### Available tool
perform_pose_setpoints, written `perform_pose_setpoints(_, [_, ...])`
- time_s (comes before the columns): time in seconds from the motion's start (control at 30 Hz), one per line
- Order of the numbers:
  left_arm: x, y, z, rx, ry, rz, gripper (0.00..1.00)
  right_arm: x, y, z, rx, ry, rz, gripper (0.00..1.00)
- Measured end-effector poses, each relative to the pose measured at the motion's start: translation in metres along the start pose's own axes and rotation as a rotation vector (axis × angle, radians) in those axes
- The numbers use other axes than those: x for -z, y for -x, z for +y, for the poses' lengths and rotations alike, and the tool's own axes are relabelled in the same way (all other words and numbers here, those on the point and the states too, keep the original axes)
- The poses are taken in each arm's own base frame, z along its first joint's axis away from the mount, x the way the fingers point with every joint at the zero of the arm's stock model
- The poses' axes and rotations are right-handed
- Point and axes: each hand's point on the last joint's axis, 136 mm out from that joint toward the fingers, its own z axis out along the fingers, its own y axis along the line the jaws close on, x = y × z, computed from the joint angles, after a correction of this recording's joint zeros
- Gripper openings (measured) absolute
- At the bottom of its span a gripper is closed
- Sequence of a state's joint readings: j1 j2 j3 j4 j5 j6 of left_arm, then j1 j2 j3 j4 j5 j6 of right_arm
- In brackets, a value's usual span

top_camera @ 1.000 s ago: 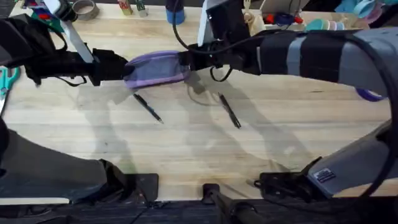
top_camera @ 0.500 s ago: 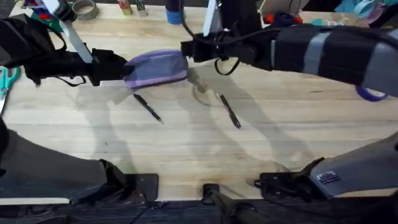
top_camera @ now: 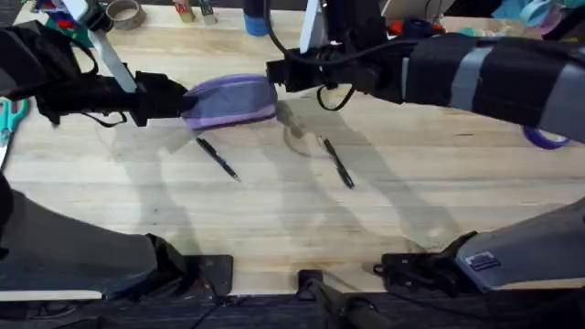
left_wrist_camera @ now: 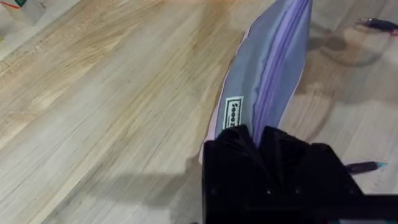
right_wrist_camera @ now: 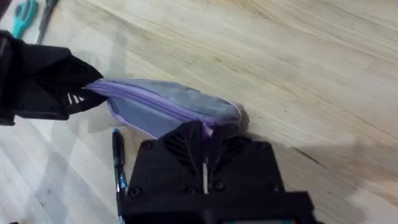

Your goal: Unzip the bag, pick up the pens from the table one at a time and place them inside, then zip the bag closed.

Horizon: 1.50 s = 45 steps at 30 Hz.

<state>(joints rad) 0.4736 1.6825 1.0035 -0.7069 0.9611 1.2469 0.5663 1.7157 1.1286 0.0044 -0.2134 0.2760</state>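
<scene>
Bag, upper centre, looks zipped: left gripper clamps one end, right gripper pinched closed at the other, apparently on the zip pull; next, draw it along, both pens untouched.

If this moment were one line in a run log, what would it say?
stage: unzipping | left end effector: holds bag end | right end effector: at zipper end | pens: on table
</scene>
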Motion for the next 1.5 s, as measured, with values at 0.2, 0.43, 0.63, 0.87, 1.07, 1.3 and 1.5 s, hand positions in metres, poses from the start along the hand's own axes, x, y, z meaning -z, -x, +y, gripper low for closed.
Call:
perform_pose_setpoints(0.2, [0.000,0.000,0.000,0.000,0.000,0.000,0.042,0.000,0.000,0.001,0.001,0.002,-0.001,0.029])
perform_pose_setpoints(0.43, [0.000,0.000,0.000,0.000,0.000,0.000,0.042,-0.003,0.002,0.020,0.035,0.036,-0.021,0.028])
perform_pose_setpoints(0.63, [0.000,-0.001,0.000,0.000,0.001,0.004,0.042,-0.005,0.001,0.041,0.065,0.076,-0.030,0.028])
perform_pose_setpoints(0.87, [0.000,-0.001,0.001,0.000,0.003,0.007,0.042,-0.006,0.002,0.058,0.071,0.104,-0.047,0.028])
perform_pose_setpoints(1.07, [0.000,-0.002,0.001,0.000,0.005,0.009,0.042,-0.007,-0.001,0.068,0.078,0.118,-0.042,0.029])
perform_pose_setpoints(1.3, [0.002,-0.004,0.003,0.001,0.012,0.014,0.042,-0.008,-0.005,0.086,0.097,0.144,-0.044,0.028])
perform_pose_setpoints(1.5, [0.003,-0.004,0.004,0.001,0.016,0.017,0.042,-0.020,-0.004,0.106,0.116,0.174,-0.040,0.028])
